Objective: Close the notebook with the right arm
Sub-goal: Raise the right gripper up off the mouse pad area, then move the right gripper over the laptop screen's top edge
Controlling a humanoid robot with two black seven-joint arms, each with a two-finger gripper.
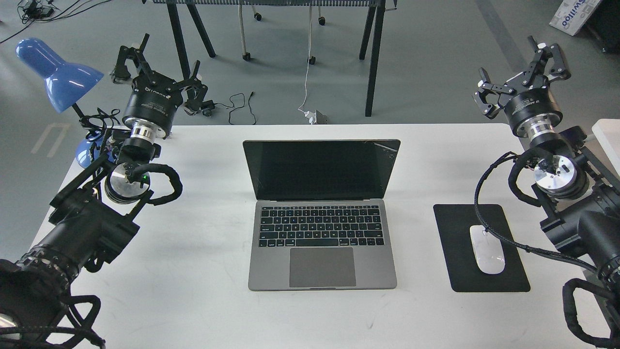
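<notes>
The notebook lies open in the middle of the white table, its black screen upright and facing me, keyboard and grey trackpad toward the front edge. My right gripper is raised at the far right, well right of the screen, its fingers spread wide and holding nothing. My left gripper hangs at the far left above the table's back edge, fingers also spread and empty. Neither gripper touches the notebook.
A black mouse pad with a white mouse lies right of the notebook, under my right arm. A blue desk lamp stands at the back left corner. Table legs, cables and a charger sit on the floor behind.
</notes>
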